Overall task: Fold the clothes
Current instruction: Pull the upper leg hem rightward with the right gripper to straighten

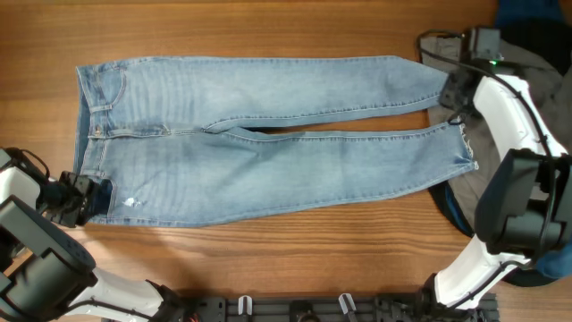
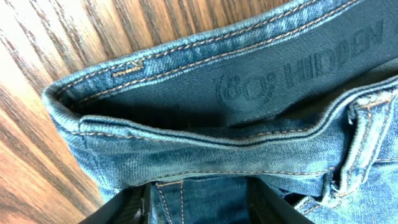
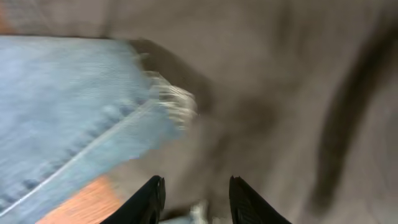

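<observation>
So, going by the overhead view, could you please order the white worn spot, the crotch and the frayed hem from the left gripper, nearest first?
From the left gripper:
1. White worn spot, just beside it.
2. Crotch, mid-table.
3. Frayed hem, near leg, far right.

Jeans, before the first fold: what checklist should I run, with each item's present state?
1. Jeans spread flat, both legs straight: ok.
2. Left gripper at the waistband corner: ok.
3. Left gripper shut on denim: not ok, its fingers stand apart.
4. Right gripper holding the frayed hem: not ok, the hem lies ahead of the open fingers; the view is blurred.
5. Grey garment clear of the leg ends: not ok, it lies under them.
</observation>
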Motion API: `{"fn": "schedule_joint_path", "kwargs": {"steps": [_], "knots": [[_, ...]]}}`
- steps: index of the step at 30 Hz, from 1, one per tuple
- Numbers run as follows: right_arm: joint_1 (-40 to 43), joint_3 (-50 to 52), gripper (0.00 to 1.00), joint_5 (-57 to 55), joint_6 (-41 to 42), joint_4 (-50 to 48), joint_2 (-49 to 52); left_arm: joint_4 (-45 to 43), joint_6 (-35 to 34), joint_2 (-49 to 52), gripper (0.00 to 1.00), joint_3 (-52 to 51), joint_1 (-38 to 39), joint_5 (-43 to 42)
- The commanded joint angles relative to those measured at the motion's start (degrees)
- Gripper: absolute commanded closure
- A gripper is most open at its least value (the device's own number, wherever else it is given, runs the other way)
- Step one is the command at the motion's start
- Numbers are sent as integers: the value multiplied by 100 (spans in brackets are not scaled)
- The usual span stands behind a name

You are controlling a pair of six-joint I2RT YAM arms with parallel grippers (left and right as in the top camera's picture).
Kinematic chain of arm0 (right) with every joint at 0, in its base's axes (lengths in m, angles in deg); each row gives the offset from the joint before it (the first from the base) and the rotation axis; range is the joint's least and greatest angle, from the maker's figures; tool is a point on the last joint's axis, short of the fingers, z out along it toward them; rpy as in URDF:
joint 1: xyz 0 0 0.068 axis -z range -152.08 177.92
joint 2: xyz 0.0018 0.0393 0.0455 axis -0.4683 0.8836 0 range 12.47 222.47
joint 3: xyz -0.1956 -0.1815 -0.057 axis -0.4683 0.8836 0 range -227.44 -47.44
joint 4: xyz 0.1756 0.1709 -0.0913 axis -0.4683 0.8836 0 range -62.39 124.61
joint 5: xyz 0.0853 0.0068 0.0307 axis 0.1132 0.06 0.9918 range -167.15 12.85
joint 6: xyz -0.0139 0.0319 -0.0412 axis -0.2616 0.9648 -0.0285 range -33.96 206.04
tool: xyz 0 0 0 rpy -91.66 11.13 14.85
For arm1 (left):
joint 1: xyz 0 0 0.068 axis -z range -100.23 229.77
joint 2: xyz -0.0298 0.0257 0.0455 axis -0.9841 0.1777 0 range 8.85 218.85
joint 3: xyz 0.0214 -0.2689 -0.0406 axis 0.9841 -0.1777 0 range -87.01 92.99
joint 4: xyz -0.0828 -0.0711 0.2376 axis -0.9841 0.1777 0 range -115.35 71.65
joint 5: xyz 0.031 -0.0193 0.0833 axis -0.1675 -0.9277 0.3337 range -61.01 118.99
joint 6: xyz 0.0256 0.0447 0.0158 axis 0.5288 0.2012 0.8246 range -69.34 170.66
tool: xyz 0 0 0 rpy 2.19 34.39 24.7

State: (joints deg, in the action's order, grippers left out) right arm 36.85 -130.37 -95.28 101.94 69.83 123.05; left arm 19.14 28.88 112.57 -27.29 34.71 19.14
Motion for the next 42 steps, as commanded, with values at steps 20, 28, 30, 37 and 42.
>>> {"fn": "schedule_joint_path", "kwargs": {"steps": [20, 28, 30, 37, 42], "knots": [[485, -17, 18, 2330, -831, -1930, 859, -7, 7, 173, 49, 17, -4, 22], [487, -111, 96, 2752, -824, -1980, 907, 48, 9, 173, 49, 17, -4, 22], [487, -282, 96, 2855, -826, -1980, 730, 48, 9, 173, 49, 17, -4, 22], [487, -831, 96, 2782, -1088, -2277, -299, 48, 9, 173, 49, 17, -4, 22], [487, -688, 84, 2240, -1333, -1731, -61, 50, 9, 173, 50, 17, -4, 22]]}}
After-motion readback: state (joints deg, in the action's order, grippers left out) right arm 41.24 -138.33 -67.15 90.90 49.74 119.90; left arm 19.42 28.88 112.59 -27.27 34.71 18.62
